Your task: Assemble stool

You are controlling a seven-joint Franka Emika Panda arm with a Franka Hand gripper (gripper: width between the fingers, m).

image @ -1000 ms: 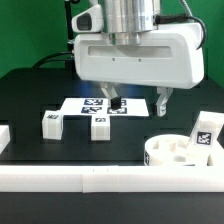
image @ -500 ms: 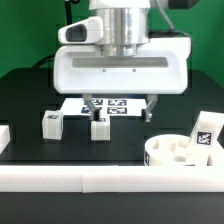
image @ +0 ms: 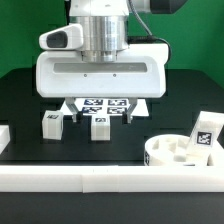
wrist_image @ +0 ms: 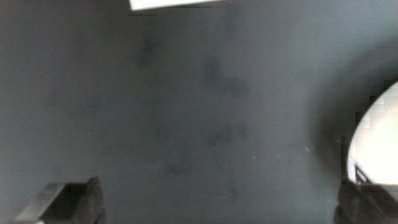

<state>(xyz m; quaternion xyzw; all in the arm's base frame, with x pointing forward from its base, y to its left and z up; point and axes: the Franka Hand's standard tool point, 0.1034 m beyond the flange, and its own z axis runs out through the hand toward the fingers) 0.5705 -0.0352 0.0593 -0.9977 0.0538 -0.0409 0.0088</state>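
A thick white seat (image: 178, 155) lies flat at the exterior view's right, holes facing up, with the tilted leg (image: 205, 133) propped at its far rim, tag toward the camera. The left leg (image: 52, 123) and the middle leg (image: 100, 126) sit apart on the black table (image: 22, 100) near the marker board (image: 105, 103) – tags up, long axes too foreshortened to tell. The gripper (image: 101, 112) hangs just behind the middle leg with its fingers spread wide and holding nothing – a second ago it was further toward the exterior view's right.
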